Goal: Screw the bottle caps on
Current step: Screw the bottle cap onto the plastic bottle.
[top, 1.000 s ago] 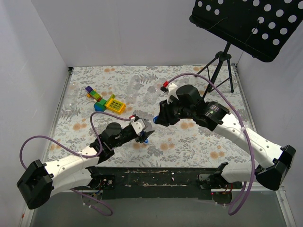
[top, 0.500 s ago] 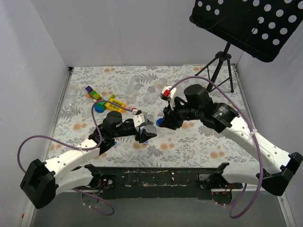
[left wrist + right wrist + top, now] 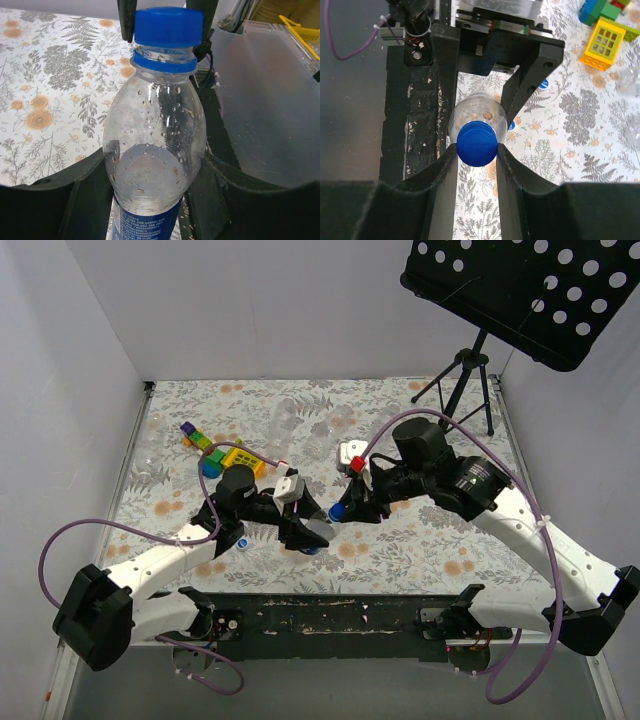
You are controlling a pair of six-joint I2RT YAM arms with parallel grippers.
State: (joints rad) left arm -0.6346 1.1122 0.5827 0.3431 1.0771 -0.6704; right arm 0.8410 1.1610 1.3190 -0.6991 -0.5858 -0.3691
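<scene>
Two grips, one bottle (image 3: 155,150): my left gripper (image 3: 156,192) clamps its body, my right gripper (image 3: 476,150) pinches the cap (image 3: 476,143) on its neck. Long axis runs between them, cap toward my right, over the table's (image 3: 400,552) near middle.

Robot lab test cell: white panel walls (image 3: 280,310), floral-cloth table (image 3: 230,400) w/ two bolted arms (image 3: 520,530), tripod stand (image 3: 462,375).

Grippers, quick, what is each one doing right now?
Left gripper: closed on the bottle.
Right gripper: closed on the cap.
</scene>
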